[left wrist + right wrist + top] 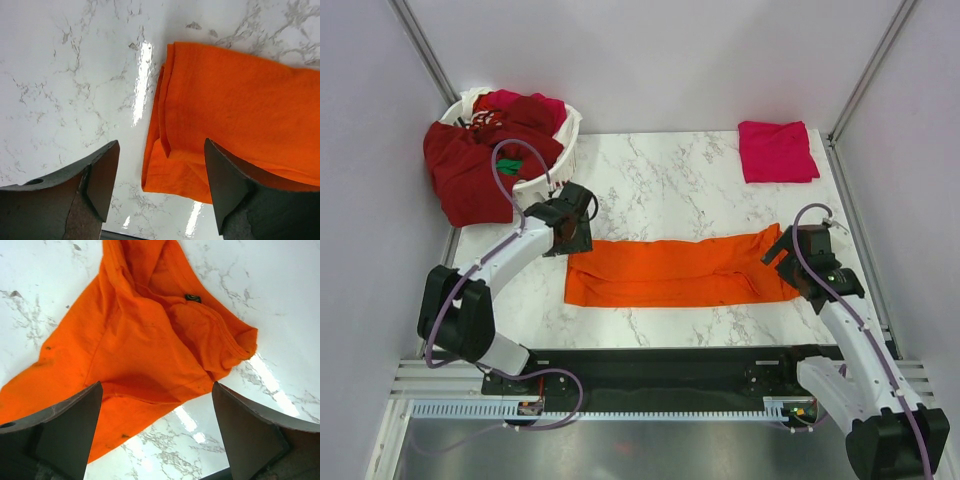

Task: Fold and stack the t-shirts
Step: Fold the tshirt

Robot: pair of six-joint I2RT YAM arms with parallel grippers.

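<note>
Just beyond my left gripper [161, 142], a heap of dark red shirts [470, 170] spills over the white basket [572, 122] and hides most of it. A green scrap [510, 166] pokes out, too small to identify. The left fingers are spread wide over the left end of the orange shirt [670, 272], a long folded band lying between both grippers. My right gripper [157, 385] is spread too, over the bunched collar end, where a small label [192, 298] is unreadable. Neither gripper touches cloth. Beyond the right one lies a folded pink shirt [777, 150].
</note>
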